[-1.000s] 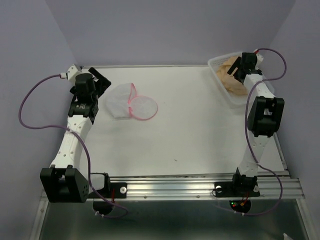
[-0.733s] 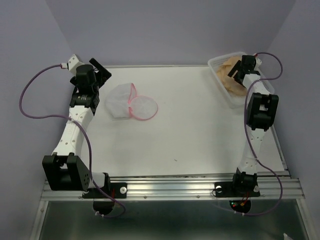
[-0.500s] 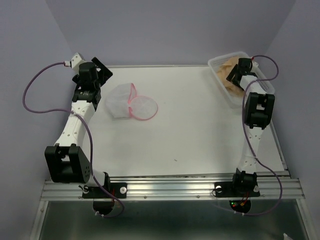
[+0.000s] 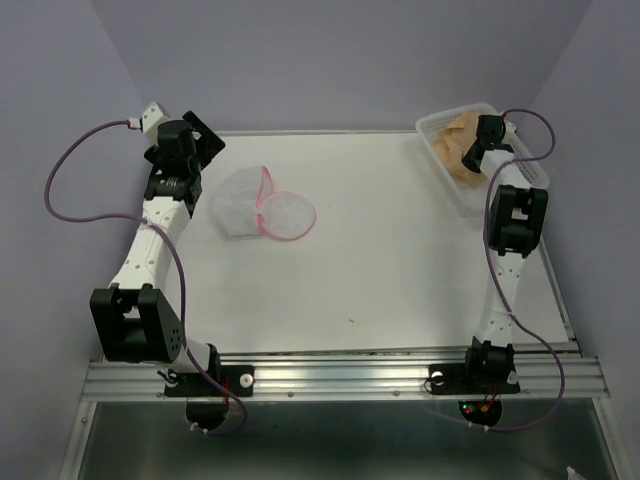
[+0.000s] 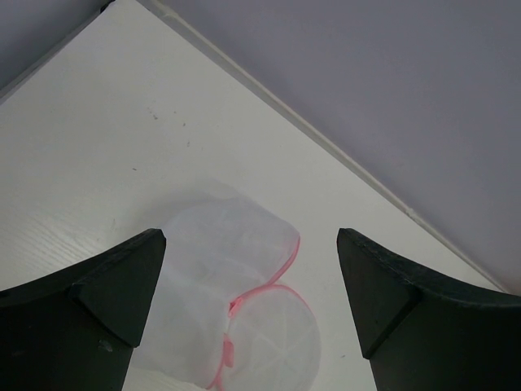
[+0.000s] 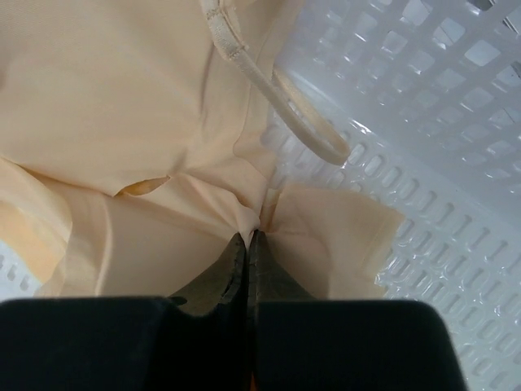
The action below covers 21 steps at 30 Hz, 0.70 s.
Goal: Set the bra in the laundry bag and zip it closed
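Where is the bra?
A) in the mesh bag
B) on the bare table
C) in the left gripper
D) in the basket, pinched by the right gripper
D: the right gripper is shut on a fold of the bra inside the basket, far from the bag.

**Left jaws wide at the far left, right jaws pinched shut at the far right**

The left arm (image 4: 148, 250) stretches from its near-left base toward the far-left corner, with the wrist tipped forward and down. The left gripper (image 5: 251, 244) hangs above the surface, its two dark fingers (image 5: 122, 285) spread wide. The right arm (image 4: 503, 285) runs from its near-right base to the far-right corner, wrist angled down and to the left. The right gripper (image 6: 248, 238) has its fingers pressed together, with a fold of the bra (image 6: 122, 98) caught at the tips.
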Each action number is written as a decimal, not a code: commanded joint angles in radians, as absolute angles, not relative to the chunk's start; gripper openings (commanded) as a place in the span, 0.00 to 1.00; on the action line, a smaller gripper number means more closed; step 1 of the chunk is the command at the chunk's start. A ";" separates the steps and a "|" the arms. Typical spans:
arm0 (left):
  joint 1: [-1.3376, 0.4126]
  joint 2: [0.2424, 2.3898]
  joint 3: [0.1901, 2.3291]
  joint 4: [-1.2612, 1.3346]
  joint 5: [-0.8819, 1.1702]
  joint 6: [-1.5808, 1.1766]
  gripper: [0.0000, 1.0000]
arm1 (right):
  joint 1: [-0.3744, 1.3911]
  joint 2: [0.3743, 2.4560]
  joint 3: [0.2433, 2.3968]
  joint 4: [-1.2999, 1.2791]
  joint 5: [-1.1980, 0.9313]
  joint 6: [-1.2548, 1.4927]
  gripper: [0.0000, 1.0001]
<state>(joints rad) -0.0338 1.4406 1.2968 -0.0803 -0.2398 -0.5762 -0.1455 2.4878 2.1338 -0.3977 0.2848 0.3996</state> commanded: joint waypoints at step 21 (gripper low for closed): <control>-0.037 1.319 1.275 0.023 -0.095 -0.589 0.99 | -0.025 1.767 1.749 -0.164 0.129 0.180 0.01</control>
<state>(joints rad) -0.0334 1.4029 1.2980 -0.0570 -0.1268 -0.5823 -0.0898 1.8408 1.7950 -0.2142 0.1951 0.2695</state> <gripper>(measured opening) 0.990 0.033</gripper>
